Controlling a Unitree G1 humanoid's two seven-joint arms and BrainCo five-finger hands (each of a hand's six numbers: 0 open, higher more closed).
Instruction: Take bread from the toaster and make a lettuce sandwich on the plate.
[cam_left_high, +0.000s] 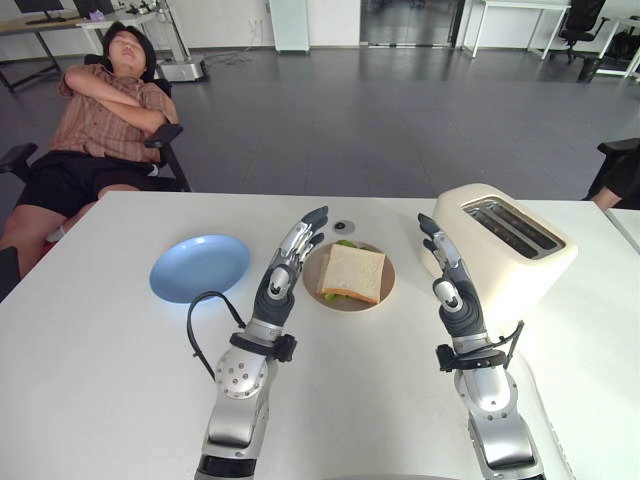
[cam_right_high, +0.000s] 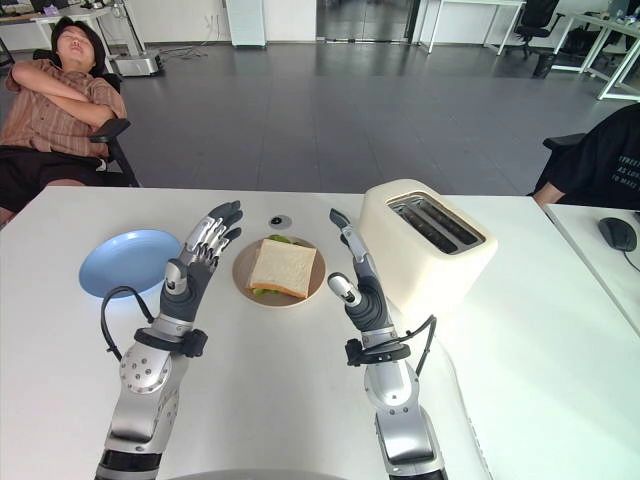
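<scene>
2 hands hang raised above the white table (cam_left_high: 100, 380), fingers stretched wide and holding nothing. The left hand (cam_left_high: 290, 265) is left of the brown plate (cam_left_high: 350, 307), and the right hand (cam_left_high: 450, 280) is right of it. The sandwich (cam_left_high: 352, 273) lies on that plate, a bread slice on top and lettuce (cam_left_high: 345, 243) peeking out at its far edge.

The sandwich sits in the gap between the 2 hands, level with their fingers and a little farther than the palms. The left hand is nearer, its fingertips just beside the plate's left rim. The right hand stands closer to the toaster (cam_left_high: 505, 250), which is at the right. The bread is nearly square, so it has no clear long axis; its corners point roughly far-right and near-left. The toaster's 2 slots look empty, and they run from far-left to near-right.

1 blue plate (cam_left_high: 200, 268) lies bare to the left, well apart from the sandwich. Judging from this, the sandwich looks assembled, so any final touch would fall to the left hand.
</scene>
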